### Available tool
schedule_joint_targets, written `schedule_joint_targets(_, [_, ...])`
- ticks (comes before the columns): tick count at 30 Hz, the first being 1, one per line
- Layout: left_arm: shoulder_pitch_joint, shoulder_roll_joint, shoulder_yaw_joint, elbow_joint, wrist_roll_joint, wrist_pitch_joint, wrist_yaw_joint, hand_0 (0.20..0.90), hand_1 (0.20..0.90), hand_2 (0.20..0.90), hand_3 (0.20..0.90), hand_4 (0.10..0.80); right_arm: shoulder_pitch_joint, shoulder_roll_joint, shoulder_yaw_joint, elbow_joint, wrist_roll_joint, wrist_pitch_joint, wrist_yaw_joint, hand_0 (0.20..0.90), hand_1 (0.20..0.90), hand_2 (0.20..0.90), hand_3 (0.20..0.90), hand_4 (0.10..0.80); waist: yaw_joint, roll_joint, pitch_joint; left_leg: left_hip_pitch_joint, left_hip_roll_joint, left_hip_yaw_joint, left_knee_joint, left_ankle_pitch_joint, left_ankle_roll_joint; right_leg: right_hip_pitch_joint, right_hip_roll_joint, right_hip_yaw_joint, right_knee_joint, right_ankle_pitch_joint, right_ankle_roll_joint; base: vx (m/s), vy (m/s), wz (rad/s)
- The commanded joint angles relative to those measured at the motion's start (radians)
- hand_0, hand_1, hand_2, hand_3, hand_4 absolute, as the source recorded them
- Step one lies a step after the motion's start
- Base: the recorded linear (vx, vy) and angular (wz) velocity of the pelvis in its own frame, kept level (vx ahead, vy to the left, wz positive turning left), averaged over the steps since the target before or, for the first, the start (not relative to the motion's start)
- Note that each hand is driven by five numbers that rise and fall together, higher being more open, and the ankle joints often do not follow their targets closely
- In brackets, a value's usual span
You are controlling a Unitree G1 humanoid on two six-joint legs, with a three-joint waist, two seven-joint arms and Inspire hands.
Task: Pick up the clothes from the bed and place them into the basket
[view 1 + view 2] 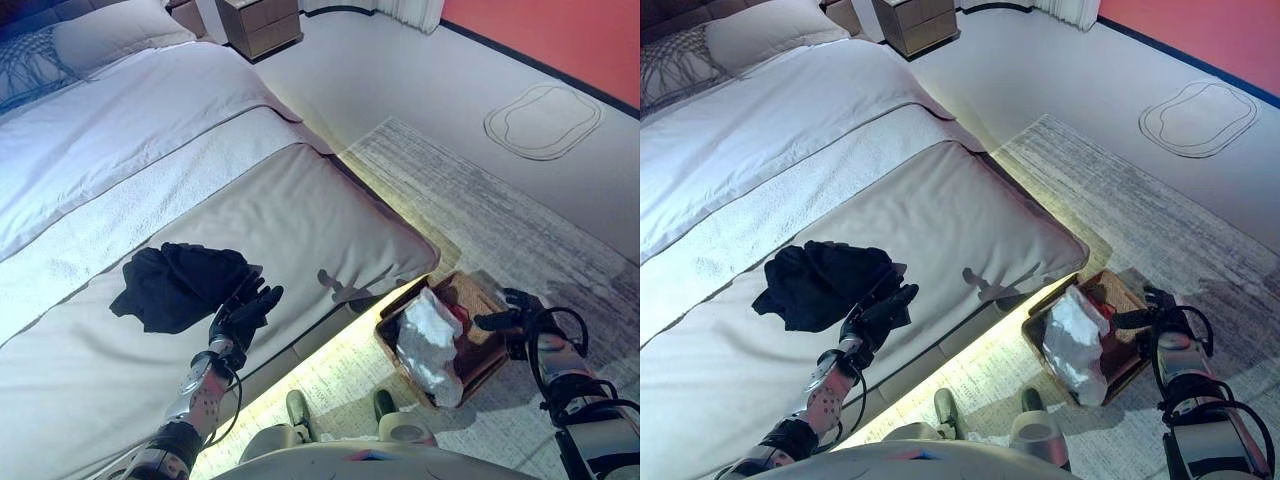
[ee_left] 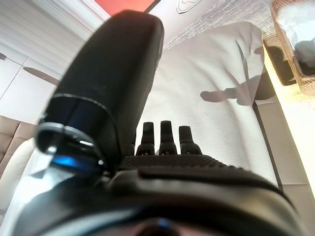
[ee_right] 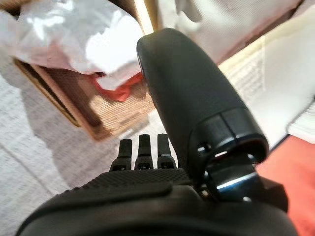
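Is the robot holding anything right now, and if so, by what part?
Nothing is held. The left hand is open beside the black garment on the bed; the right hand hangs open by the basket.

Wide bed [image 1: 150, 180] with pale grey and white covers, filling the left. Pillow [image 1: 115, 30] at its head, patterned cushion [image 1: 25, 65] beside it. Wooden nightstand [image 1: 262, 24] past the bed's far corner. Pale floor [image 1: 400, 80], with a grey streaked rug [image 1: 500, 210] lying beside the bed. Small outlined mat [image 1: 543, 121] near a red wall [image 1: 560, 35]. Warm light strip glowing under the bed's edge [image 1: 330, 330]. White curtain [image 1: 410, 12] at the far side.
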Motion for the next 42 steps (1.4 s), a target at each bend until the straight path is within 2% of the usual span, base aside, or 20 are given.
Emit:
schedule_joint_targets(1, [-0.064,0.0,-0.006,-0.023,0.01,-0.084,-0.032,0.9,0.9,0.9,0.9,0.8,-0.079,-0.092,0.011,-0.135,-0.069,-0.052,-0.095,0.9,0.9,0.9,0.9,0.8,0.018,-0.001,-0.002,0.038,-0.027,-0.065,0.028,-0.128,-0.008,-0.093,0.05,-0.018,0.077,0.039,-0.039,0.0,0.0,0.0])
schedule_joint_targets(6, [-0.054,-0.015,-0.004,-0.018,-0.006,-0.102,-0.037,0.9,0.9,0.9,0.9,0.8,-0.106,-0.118,0.014,-0.295,-0.143,-0.05,-0.169,0.9,0.9,0.9,0.9,0.8,0.012,0.011,0.012,0.035,-0.032,-0.072,0.031,-0.129,-0.009,-0.095,0.048,-0.021,0.088,0.03,-0.043,-0.002,0.041,0.0])
schedule_joint_targets(10, [-0.04,-0.034,-0.004,-0.025,-0.009,-0.12,-0.03,0.9,0.9,0.9,0.9,0.8,-0.162,-0.14,0.027,-0.465,-0.286,-0.036,-0.214,0.9,0.9,0.9,0.9,0.8,0.022,0.023,0.024,0.026,-0.046,-0.091,0.038,-0.13,-0.006,-0.097,0.043,-0.036,0.104,0.015,-0.048,0.008,0.058,0.03])
schedule_joint_targets(15, [-0.056,-0.044,-0.036,-0.032,0.057,-0.144,0.008,0.9,0.9,0.9,0.9,0.8,-0.305,-0.148,0.128,-0.545,-0.433,0.015,-0.223,0.9,0.9,0.9,0.9,0.8,0.062,0.028,0.049,-0.009,-0.07,-0.138,0.048,-0.125,-0.006,-0.109,0.03,-0.064,0.111,0.007,-0.055,-0.035,0.049,0.16])
schedule_joint_targets(20, [-0.075,-0.024,-0.092,-0.078,0.182,-0.176,0.058,0.9,0.9,0.9,0.9,0.8,-0.56,-0.188,0.298,-0.476,-0.538,0.041,-0.224,0.9,0.9,0.9,0.9,0.8,0.143,0.037,0.09,-0.086,-0.1,-0.196,0.079,-0.113,-0.008,-0.153,0.019,-0.124,0.136,-0.014,-0.075,-0.107,0.075,0.32])
schedule_joint_targets(22, [-0.081,-0.014,-0.105,-0.086,0.21,-0.188,0.07,0.9,0.9,0.9,0.9,0.8,-0.608,-0.192,0.341,-0.459,-0.552,0.036,-0.216,0.9,0.9,0.9,0.9,0.8,0.161,0.038,0.099,-0.109,-0.106,-0.207,0.097,-0.111,-0.009,-0.165,0.016,-0.147,0.149,-0.022,-0.081,-0.085,0.037,0.39])
schedule_joint_targets(26, [-0.084,0.026,-0.129,-0.12,0.218,-0.201,0.085,0.9,0.9,0.9,0.9,0.8,-0.744,-0.193,0.479,-0.404,-0.538,0.057,-0.225,0.9,0.9,0.9,0.9,0.8,0.231,0.042,0.143,-0.178,-0.124,-0.25,0.158,-0.106,-0.012,-0.2,-0.001,-0.235,0.209,-0.055,-0.099,-0.106,0.013,0.42])
schedule_joint_targets(29, [-0.077,0.051,-0.136,-0.127,0.201,-0.215,0.092,0.9,0.9,0.9,0.9,0.8,-0.854,-0.165,0.585,-0.37,-0.509,0.1,-0.202,0.9,0.9,0.9,0.9,0.8,0.301,0.037,0.192,-0.241,-0.136,-0.303,0.206,-0.098,-0.016,-0.234,-0.015,-0.307,0.266,-0.083,-0.113,-0.097,-0.026,0.64])
schedule_joint_targets(33, [-0.074,0.065,-0.128,-0.152,0.208,-0.202,0.088,0.9,0.9,0.9,0.9,0.8,-0.915,-0.128,0.636,-0.347,-0.539,0.142,-0.183,0.9,0.9,0.9,0.9,0.8,0.352,0.031,0.23,-0.299,-0.142,-0.322,0.265,-0.099,-0.016,-0.275,-0.03,-0.363,0.333,-0.106,-0.122,-0.032,-0.021,0.59])
schedule_joint_targets(35, [-0.062,0.077,-0.126,-0.176,0.204,-0.2,0.077,0.9,0.9,0.9,0.9,0.8,-0.946,-0.108,0.66,-0.339,-0.523,0.188,-0.193,0.9,0.9,0.9,0.9,0.8,0.39,0.027,0.262,-0.329,-0.149,-0.333,0.325,-0.128,-0.013,-0.301,-0.05,-0.391,0.412,-0.15,-0.123,0.067,-0.036,0.56])
schedule_joint_targets(39, [-0.047,0.102,-0.125,-0.243,0.193,-0.194,0.071,0.9,0.9,0.9,0.9,0.8,-1.008,-0.094,0.679,-0.292,-0.535,0.206,-0.193,0.9,0.9,0.9,0.9,0.8,0.444,0.034,0.313,-0.408,-0.17,-0.353,0.424,-0.158,0.006,-0.369,-0.088,-0.426,0.552,-0.193,-0.131,0.044,0.014,0.52])
schedule_joint_targets(42, [-0.027,0.126,-0.131,-0.295,0.175,-0.185,0.061,0.9,0.9,0.9,0.9,0.8,-1.043,-0.101,0.689,-0.264,-0.521,0.225,-0.202,0.9,0.9,0.9,0.9,0.8,0.471,0.037,0.314,-0.495,-0.186,-0.347,0.501,-0.185,0.022,-0.452,-0.114,-0.441,0.648,-0.214,-0.129,0.063,0.014,0.36])
